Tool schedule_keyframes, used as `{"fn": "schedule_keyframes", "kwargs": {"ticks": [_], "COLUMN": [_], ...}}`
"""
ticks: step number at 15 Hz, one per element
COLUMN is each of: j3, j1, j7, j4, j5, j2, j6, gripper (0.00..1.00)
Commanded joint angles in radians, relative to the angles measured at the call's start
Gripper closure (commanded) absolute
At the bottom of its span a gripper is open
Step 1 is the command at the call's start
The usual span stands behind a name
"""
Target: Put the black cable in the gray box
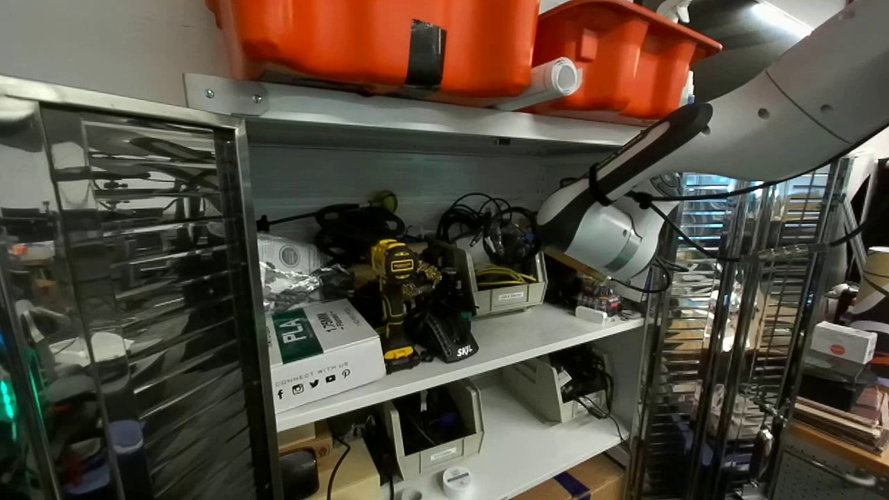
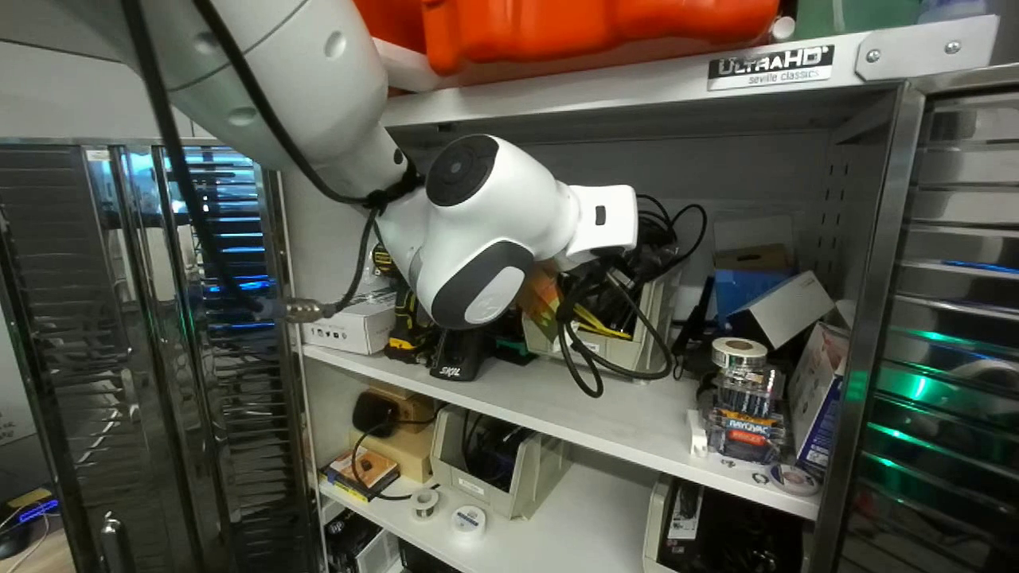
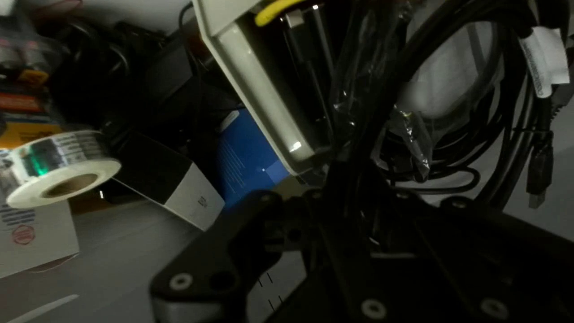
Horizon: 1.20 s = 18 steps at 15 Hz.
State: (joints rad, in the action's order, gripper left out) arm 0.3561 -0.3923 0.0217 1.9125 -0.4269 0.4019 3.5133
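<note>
The black cable [image 2: 567, 312], pinched in the jaws, droops in loose, uneven loops before the gray box [image 2: 543, 337].

The arm [image 2: 509, 199] largely hides the jaws in both exterior views; darkness obscures their tips against black cable [image 3: 415, 51] in the wrist view. An orange bin [image 1: 347, 48] is cropped above.

Live at two o'clock in the wrist view, the black cable [image 3: 385, 89] hangs in loose coils, a plug [image 3: 540, 168] dangling at three! In an exterior view, loops droop before the gray box [image 2: 623, 348], open-topped, upright at four o'clock.
</note>
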Motion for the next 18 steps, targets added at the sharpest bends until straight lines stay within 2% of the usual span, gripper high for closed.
{"fn": "schedule_keyframes", "kwargs": {"ticks": [1,6,12,13,15,18], "j3": [0.013,-0.011,-0.016,-0.015,-0.013,-0.005], "j1": [0.007,0.048,0.066,0.067,0.07,0.073], "j7": [0.014,-0.012,-0.041,-0.045,-0.059,-0.068], "j4": [-0.163,-0.27,-0.299,-0.296,-0.288,-0.288], "j5": [0.028,0.026,0.038,0.037,0.04,0.047], "j2": [0.107,0.201,0.233,0.229,0.222,0.217], "j6": [0.028,0.006,-0.006,-0.007,-0.005,-0.003], "gripper": [0.97,0.97,0.97,0.65,0.56,0.31]}}
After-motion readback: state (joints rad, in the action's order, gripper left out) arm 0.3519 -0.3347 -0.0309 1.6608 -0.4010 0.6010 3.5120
